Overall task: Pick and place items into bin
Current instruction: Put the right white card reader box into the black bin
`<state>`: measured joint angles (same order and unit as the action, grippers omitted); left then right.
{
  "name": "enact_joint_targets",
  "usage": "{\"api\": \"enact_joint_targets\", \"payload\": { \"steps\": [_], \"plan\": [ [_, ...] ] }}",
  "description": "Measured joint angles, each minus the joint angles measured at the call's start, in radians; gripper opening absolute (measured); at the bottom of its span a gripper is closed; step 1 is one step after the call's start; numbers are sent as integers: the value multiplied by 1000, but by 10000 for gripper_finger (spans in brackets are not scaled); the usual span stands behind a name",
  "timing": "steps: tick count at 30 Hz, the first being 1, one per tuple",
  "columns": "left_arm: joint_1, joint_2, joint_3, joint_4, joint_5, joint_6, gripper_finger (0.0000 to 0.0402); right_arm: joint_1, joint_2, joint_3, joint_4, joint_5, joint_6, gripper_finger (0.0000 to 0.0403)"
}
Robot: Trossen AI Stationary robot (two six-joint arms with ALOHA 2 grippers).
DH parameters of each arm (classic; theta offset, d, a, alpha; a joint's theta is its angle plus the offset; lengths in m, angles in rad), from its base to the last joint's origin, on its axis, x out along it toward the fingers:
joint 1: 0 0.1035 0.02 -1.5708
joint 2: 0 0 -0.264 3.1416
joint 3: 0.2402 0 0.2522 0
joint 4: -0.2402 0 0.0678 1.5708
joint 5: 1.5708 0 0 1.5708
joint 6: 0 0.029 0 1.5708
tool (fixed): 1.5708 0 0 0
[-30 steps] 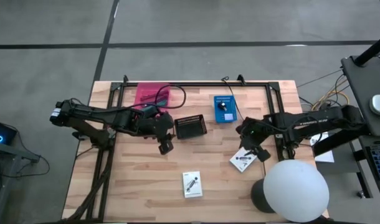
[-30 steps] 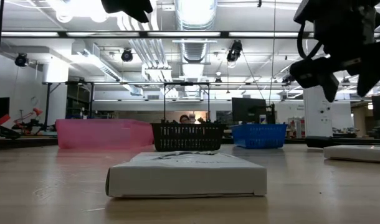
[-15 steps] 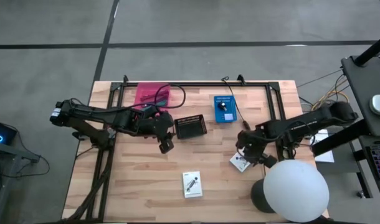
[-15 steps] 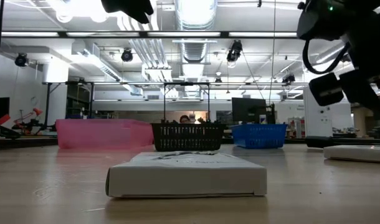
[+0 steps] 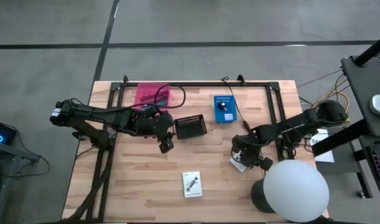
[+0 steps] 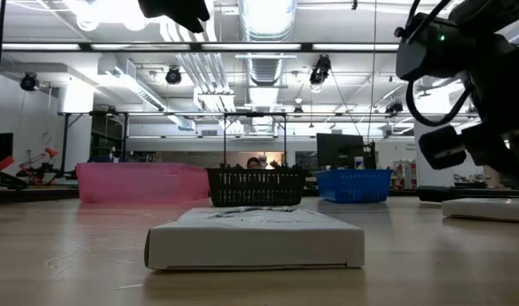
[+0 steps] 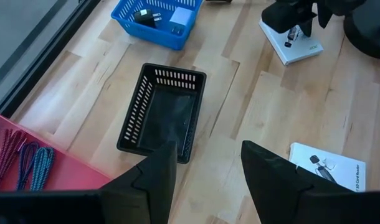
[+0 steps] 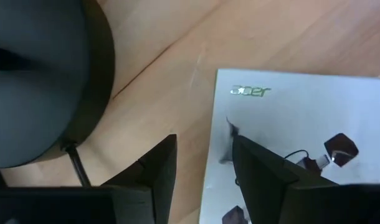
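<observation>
One white flat packet (image 5: 192,184) lies flat near the table's near edge and fills the foreground of the low view (image 6: 255,238). A second white packet (image 5: 239,164) lies flat to its right. My right gripper (image 5: 245,157) hangs open just above that packet's near right edge. One finger is over the packet (image 8: 302,118) and one over bare wood, and neither touches. My left gripper (image 5: 166,147) waits open and raised beside the empty black basket (image 5: 191,126). The sticks, the knob and the silvery bits are out of view.
A pink bin (image 5: 152,95) with cables sits at the far left and a blue bin (image 5: 225,109) holding small parts at far centre. A lamp with a white globe (image 5: 296,190) and a dark base (image 8: 47,81) stands right beside the right gripper. Bare wood lies around the near packet.
My right gripper has come down and moved toward the table's near edge, to low over the second packet's near right edge. The left arm and both packets have stayed where they were.
</observation>
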<state>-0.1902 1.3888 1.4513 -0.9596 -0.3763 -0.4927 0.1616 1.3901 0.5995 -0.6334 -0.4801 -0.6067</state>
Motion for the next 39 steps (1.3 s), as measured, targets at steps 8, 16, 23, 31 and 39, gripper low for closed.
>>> {"api": "enact_joint_targets", "payload": {
  "steps": [8,16,23,31,39],
  "plan": [
    [0,0,-1,0,0,0,164,0,83,2,80,-16,-1,143],
    [0,0,-2,0,0,0,164,-1,136,3,109,-12,-29,120],
    [0,0,-2,0,0,0,164,0,136,2,117,42,-22,47],
    [0,0,-2,0,0,2,164,1,123,5,115,50,80,15],
    [0,0,-2,0,0,2,164,-7,63,66,103,83,215,13]
  ]
}}
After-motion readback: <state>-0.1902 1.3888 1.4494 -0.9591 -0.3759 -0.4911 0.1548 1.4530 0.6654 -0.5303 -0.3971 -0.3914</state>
